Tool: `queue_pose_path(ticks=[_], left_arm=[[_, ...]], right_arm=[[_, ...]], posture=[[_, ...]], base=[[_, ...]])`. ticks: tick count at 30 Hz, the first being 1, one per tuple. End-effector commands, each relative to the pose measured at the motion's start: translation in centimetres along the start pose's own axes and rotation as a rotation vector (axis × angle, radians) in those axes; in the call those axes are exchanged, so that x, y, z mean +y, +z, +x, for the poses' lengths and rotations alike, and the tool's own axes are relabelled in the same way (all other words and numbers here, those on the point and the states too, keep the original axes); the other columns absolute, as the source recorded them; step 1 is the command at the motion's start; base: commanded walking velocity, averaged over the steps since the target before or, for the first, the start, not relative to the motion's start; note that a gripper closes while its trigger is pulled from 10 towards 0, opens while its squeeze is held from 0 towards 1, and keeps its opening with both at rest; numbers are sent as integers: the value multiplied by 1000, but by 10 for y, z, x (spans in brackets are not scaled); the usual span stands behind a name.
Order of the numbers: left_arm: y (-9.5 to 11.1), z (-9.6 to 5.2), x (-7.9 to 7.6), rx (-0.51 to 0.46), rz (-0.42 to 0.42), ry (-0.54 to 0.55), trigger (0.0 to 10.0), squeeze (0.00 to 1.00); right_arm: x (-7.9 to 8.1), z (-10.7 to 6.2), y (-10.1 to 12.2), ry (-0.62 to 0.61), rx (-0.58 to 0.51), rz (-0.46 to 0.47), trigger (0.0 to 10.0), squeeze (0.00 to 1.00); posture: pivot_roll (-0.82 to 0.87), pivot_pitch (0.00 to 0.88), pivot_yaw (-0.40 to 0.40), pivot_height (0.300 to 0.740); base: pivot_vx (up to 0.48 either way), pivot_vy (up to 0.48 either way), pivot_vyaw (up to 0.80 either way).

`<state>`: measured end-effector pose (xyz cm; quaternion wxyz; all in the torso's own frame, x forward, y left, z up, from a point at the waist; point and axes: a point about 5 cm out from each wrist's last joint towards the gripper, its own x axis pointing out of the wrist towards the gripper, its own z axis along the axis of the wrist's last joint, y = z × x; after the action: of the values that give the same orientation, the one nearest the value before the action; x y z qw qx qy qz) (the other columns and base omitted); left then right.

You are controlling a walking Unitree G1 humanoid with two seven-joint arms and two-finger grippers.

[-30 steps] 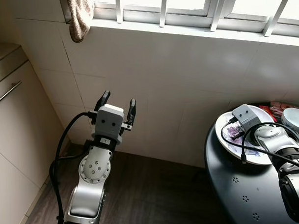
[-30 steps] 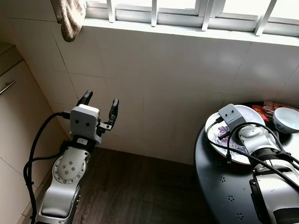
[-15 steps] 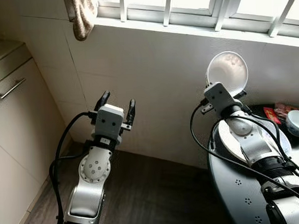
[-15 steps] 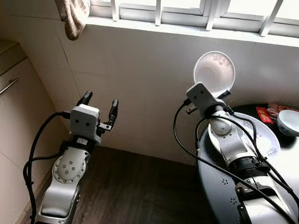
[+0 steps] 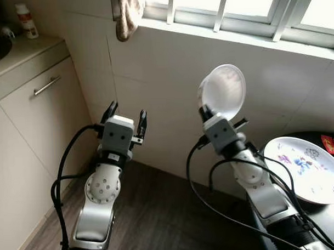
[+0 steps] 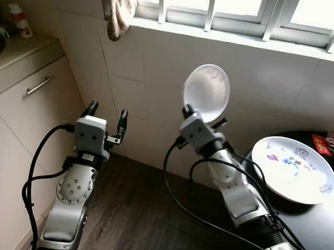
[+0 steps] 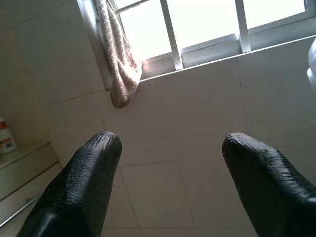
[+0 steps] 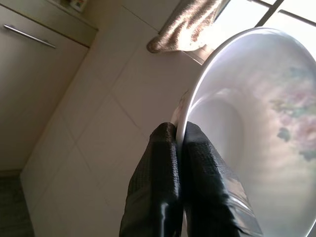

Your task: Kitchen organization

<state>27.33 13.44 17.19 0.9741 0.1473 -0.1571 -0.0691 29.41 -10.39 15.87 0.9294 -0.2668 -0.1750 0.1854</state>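
My right gripper (image 5: 204, 109) is shut on the rim of a white bowl (image 5: 224, 92) with a faint floral print. It holds the bowl up on edge in front of the tiled wall, left of the table. In the right wrist view both fingers (image 8: 163, 163) pinch the bowl's rim (image 8: 197, 98). My left gripper (image 5: 125, 111) is raised beside it, open, with nothing between its fingers (image 7: 89, 168). A floral plate (image 5: 307, 169) lies on the black table (image 5: 332, 223) at the right.
A beige cabinet (image 5: 30, 124) with a bar handle (image 5: 47, 85) stands at the left, a small bottle (image 5: 25, 20) on its counter. A cloth (image 5: 128, 14) hangs from the barred window sill. A red packet (image 5: 328, 144) lies behind the plate. Dark wood floor (image 5: 159, 213) below.
My right gripper came up off the plate with the bowl and now holds it high, left of the table. The camera has turned left, bringing in more of the cabinet. The left gripper stays open.
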Motion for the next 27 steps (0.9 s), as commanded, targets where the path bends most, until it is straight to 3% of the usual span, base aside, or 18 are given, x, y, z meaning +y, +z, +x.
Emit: queue_pose_path(ticks=[1, 22, 27], left_arm=[[0, 2, -4, 7, -3, -13, 10000, 0], [5, 3, -3, -20, -19, 7, 10000, 0], [5, 3, -2, -20, -19, 5, 10000, 0]], right_arm=[[3, -1, 9, 17, -29, 6, 0, 0], [7, 1, 17, 21, -15, 30, 0, 0], [5, 2, 16, 4, -7, 40, 0, 0]], posture=[[109, 0, -77, 740], [116, 0, -88, 740], [113, 0, -83, 740]], base=[[0, 0, 800], [0, 0, 800], [213, 0, 800]])
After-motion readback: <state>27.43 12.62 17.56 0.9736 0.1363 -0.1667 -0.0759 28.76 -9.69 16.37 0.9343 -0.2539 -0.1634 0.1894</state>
